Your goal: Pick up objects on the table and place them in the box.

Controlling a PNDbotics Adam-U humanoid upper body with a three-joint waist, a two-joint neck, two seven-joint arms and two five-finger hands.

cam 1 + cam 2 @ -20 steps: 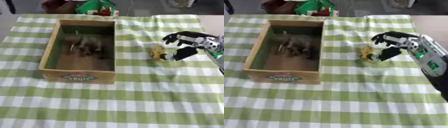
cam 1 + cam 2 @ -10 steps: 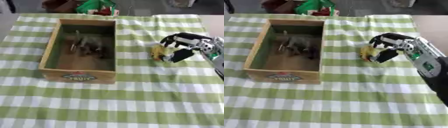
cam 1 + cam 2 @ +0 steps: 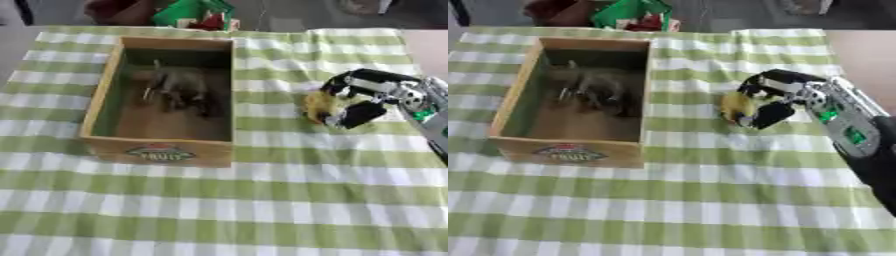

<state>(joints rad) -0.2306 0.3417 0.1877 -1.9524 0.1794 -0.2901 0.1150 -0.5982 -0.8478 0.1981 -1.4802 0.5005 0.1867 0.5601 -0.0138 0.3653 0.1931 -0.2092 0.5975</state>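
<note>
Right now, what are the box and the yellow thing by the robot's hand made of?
The box looks like wood: tan boards with green inner walls and a printed label on the front. The yellow thing is blurry; it seems like soft plastic or rubber, but I cannot be sure. The right hand curls round it on the checked cloth.

Small yellow object on cloth, right of wooden box.
</note>
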